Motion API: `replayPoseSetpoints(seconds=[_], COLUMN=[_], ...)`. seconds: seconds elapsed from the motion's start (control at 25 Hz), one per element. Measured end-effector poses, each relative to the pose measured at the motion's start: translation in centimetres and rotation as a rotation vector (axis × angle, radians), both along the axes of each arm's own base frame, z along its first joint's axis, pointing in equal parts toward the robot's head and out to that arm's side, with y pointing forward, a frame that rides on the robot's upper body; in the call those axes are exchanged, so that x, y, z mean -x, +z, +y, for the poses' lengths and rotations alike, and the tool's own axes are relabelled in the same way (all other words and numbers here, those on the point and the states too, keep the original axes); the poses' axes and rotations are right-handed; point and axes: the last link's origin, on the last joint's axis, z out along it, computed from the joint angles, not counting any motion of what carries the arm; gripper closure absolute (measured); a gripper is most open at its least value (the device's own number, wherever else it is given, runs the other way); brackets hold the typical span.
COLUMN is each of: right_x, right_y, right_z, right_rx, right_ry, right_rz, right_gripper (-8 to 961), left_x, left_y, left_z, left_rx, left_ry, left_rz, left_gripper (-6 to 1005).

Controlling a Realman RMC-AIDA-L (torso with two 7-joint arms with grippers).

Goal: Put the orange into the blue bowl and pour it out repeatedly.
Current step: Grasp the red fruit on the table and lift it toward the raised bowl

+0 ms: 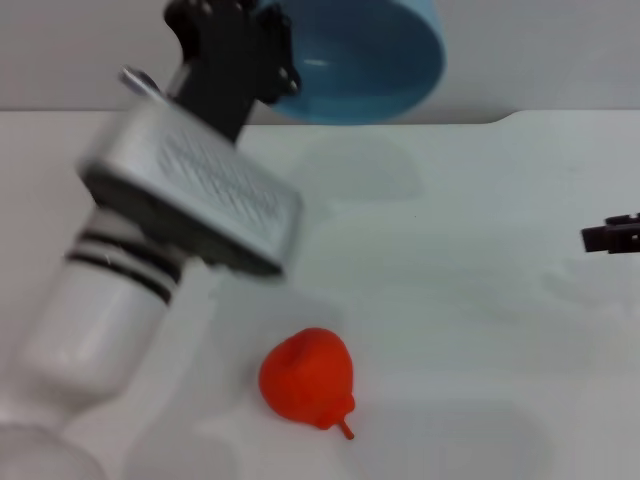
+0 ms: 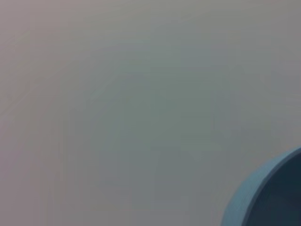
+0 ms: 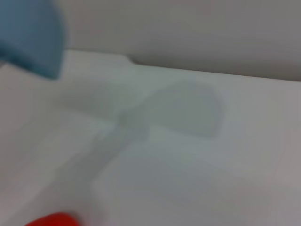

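I can read no text, label, brand, number or sign anywhere in my views. The ribbed silver housing of my left arm (image 1: 195,195) carries only grooves, no lettering, and the blue bowl (image 1: 365,55) held up at my left pincer (image 1: 235,45) is plain, as is the orange (image 1: 308,378) lying below it.

Head view: looking forward and down over white table (image 1: 470,300). Left wrist view: close beside raised glossy light-blue round bowl (image 2: 273,193). Right wrist view: low over table, sharing bowl and red-orange roundish fruit (image 3: 51,219).
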Motion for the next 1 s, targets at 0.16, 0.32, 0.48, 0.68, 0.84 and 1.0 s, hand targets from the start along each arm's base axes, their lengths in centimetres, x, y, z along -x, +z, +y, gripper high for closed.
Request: replayPoseSetpoints(seconds=[0.16, 0.32, 0.48, 0.68, 0.84, 1.0], right_x=[1.2, 2.4, 3.5, 5.3, 6.3, 7.4], right_y=[-1.2, -3.1, -4.5, -7.3, -10.5, -13.9], right_z=[0.4, 1.1, 1.6, 2.2, 2.3, 2.4], right_rx=[0.043, 0.088, 0.113, 0.171, 0.234, 0.280], right_ry=[0.114, 0.223, 0.282, 0.366, 0.426, 0.456], right_rz=[-0.022, -0.072, -0.102, -0.146, -0.177, -0.147], right_gripper=[541, 537, 533, 528, 524, 490], left_x=[0.6, 2.3, 5.0, 7.3, 7.9, 8.3], left_y=[1.8, 3.4, 4.5, 5.7, 7.7, 9.8], left_z=[2.8, 5.3, 7.4, 8.1, 7.5, 6.7], left_rx=[0.293, 0.673, 0.943, 1.052, 1.020, 0.920], left_ry=[0.169, 0.307, 0.551, 0.820, 0.948, 1.119], left_rz=[-0.152, -0.364, -0.519, -0.605, -0.567, -0.456], left_gripper=[1001, 1000, 1000, 1001, 1001, 1001])
